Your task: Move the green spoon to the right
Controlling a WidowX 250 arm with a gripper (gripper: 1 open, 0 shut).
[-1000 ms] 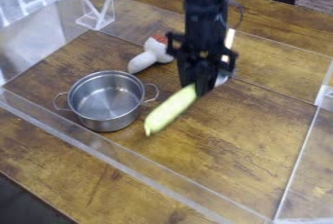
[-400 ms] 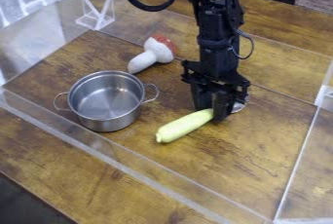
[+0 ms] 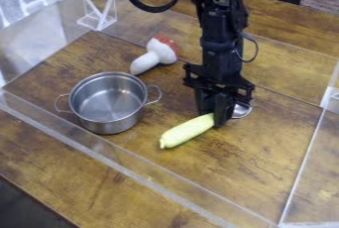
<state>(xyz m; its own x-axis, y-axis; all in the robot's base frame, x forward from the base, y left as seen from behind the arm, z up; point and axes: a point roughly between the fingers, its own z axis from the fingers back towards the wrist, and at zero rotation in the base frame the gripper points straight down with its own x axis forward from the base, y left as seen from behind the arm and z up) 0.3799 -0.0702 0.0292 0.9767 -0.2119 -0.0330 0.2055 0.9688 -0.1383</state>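
The green spoon (image 3: 187,130) lies on the wooden table right of the pot, its thick yellow-green handle pointing down-left. Its upper right end, where the bowl is, shows past the fingers of my gripper (image 3: 221,114). The black gripper points straight down onto the spoon's middle, with its tips at table level. The jaws stand narrow, closed around the spoon's middle.
A steel pot (image 3: 109,101) with two handles stands left of the spoon. A white mushroom-shaped thing with a red cap (image 3: 155,56) lies behind it. Clear acrylic walls (image 3: 119,163) fence the table, and a clear stand (image 3: 97,14) sits at the back left.
The gripper carried the spoon to the right and down from beside the pot. The spoon hung tilted a second ago and now lies on the table. Little has moved since.
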